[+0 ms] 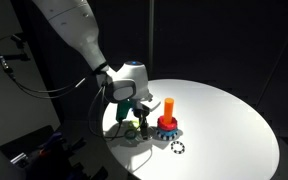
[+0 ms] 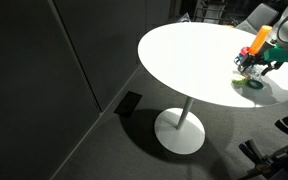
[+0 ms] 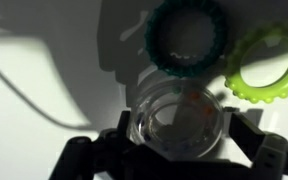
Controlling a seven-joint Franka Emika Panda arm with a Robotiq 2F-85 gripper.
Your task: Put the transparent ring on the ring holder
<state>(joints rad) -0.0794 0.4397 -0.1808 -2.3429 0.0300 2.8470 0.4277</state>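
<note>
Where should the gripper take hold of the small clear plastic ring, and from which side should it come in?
Pinch the small clear plastic ring across its outer rim, coming straight down from above. It appears to lie flat on the white table, and the gripper straddles it, clear of the dark ring and yellow-green toothed ring beside it.

Both exterior views are dim and low in detail, the room nearly black around the white table (image 1: 224, 110) (image 2: 184, 50), which is the one bright patch; the arm (image 1: 74, 30) throws a soft shadow on the tabletop close beneath it. The wrist view is reasonably sharp. The green ring (image 3: 262, 62) and dark ring (image 3: 189, 35) have ridged edges, broad grey shadows cross the white surface, and the clear ring (image 3: 179, 125) is plainly outlined.
</note>
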